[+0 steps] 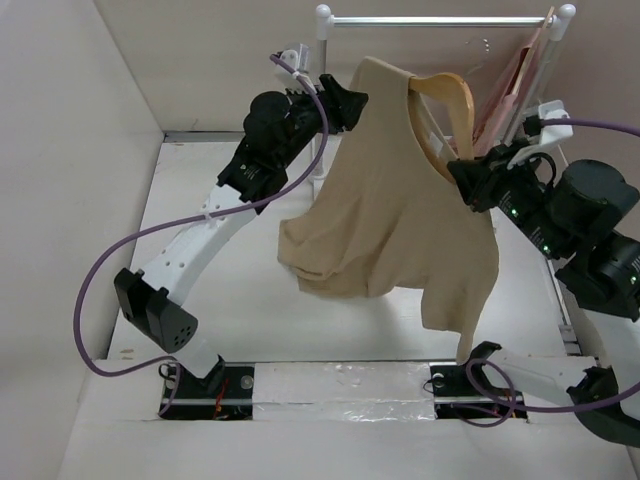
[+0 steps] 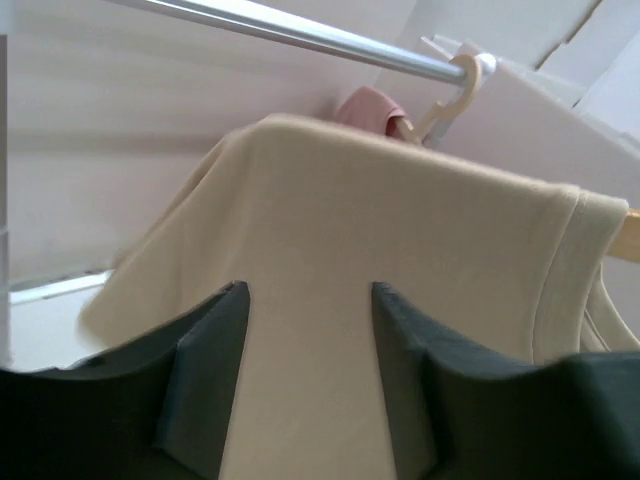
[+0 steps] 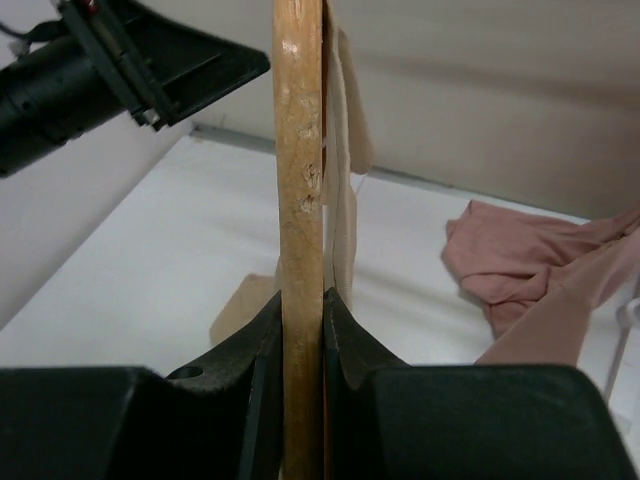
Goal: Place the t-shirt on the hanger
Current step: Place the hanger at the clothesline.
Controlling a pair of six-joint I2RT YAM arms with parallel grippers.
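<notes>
The tan t-shirt hangs in the air, one shoulder draped over the light wooden hanger; its hem dangles above the table. My right gripper is shut on the hanger's wooden arm, with a strip of t-shirt cloth beside it. My left gripper is at the shirt's upper left shoulder. In the left wrist view it is open, fingers wide apart, with the t-shirt just beyond them. A bit of the hanger shows past the shirt's collar.
A silver rail on white posts stands at the back right. A dusty-pink garment hangs from it on another hanger and shows in the right wrist view. White walls enclose the white table.
</notes>
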